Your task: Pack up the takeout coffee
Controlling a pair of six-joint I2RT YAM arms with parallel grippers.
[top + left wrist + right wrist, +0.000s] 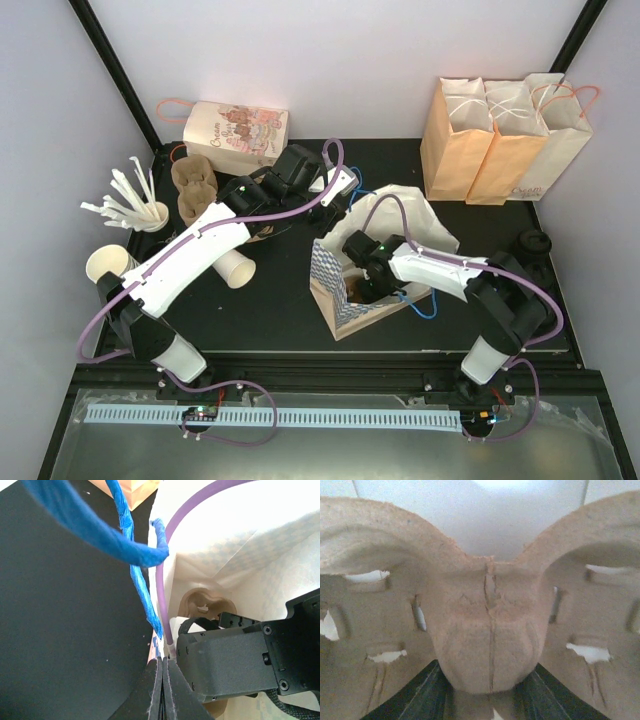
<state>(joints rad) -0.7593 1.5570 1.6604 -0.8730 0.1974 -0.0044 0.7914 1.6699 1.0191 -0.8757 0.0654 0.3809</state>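
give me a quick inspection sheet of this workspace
surface: black table, dark and matte
job's things: takeout coffee cups, plain white, at the left
clutter: white paper bag with blue handles standing open; brown pulp cup carrier inside it; stacked pulp carriers; cup of white cutlery; black lids
grippers: left gripper shut, seemingly pinching the bag's rim; right gripper inside the bag, closed on the carrier's centre ridge
cables: purple cable looping over the arms
surroundings: three standing paper bags, printed bag, white walls
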